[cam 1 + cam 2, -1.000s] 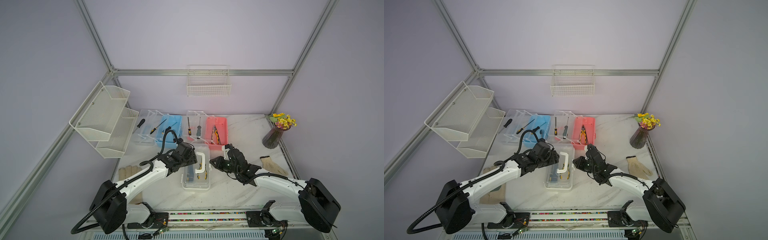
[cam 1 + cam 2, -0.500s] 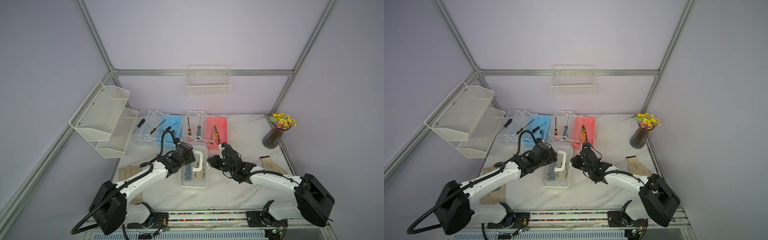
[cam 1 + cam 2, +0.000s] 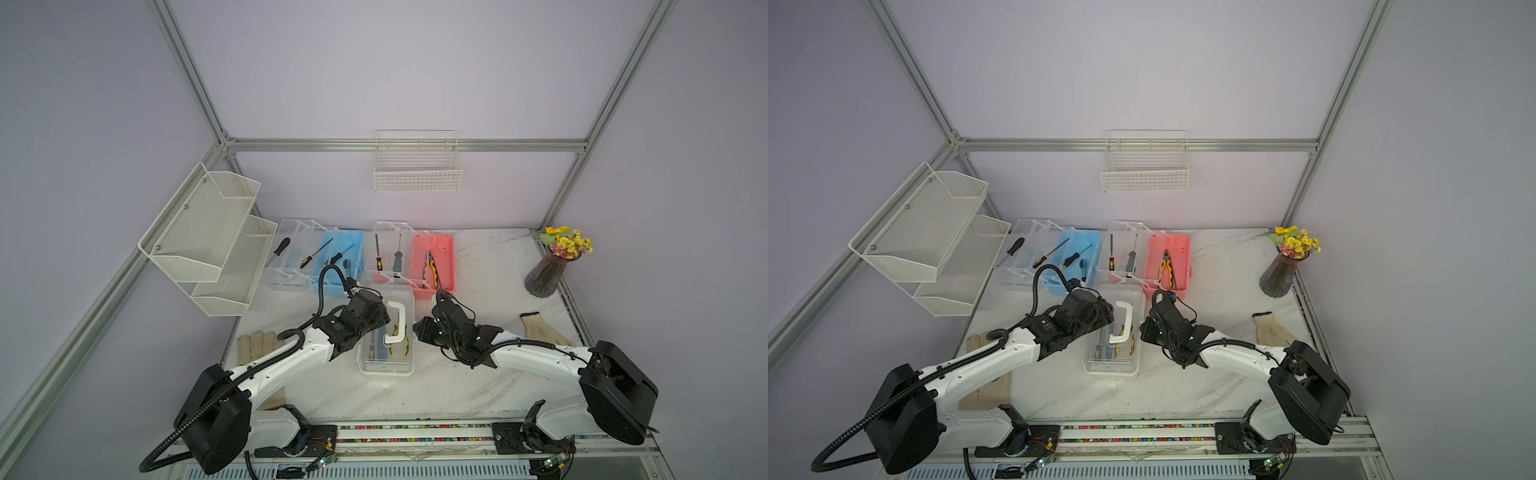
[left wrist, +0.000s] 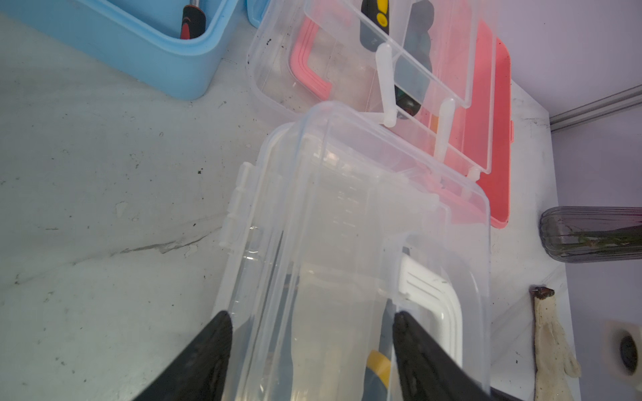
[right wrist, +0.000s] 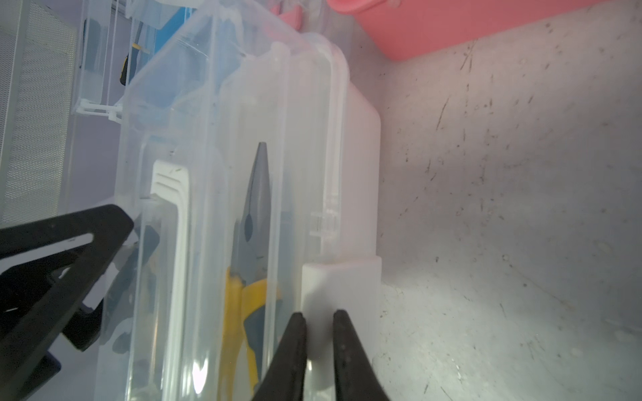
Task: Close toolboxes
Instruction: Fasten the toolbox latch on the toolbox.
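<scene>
The white toolbox (image 3: 388, 359) (image 3: 1112, 363) stands mid-table, its clear lid down over pliers and its white handle (image 4: 430, 298) lying flat. My left gripper (image 3: 381, 320) (image 4: 311, 317) hangs open over the lid, one finger by the hinge side, the other by the handle. At the box's right side my right gripper (image 3: 417, 328) (image 5: 319, 317) is slightly open, tips against the white latch (image 5: 342, 284). Behind it, the blue toolbox (image 3: 353, 241) (image 4: 139, 52) and the pink toolbox (image 3: 444, 249) (image 5: 434, 27) lie open with their clear lids folded out to the left and tools inside.
A tiered mesh shelf (image 3: 208, 232) hangs on the left wall and a wire basket (image 3: 417, 174) on the back wall. A vase of flowers (image 3: 544, 278) stands at the right edge. Work gloves lie at the right (image 3: 544, 332) and front left (image 3: 255, 347).
My right gripper has moved left, up against the white toolbox's right side. The box has shifted slightly left. The left gripper stays over the lid.
</scene>
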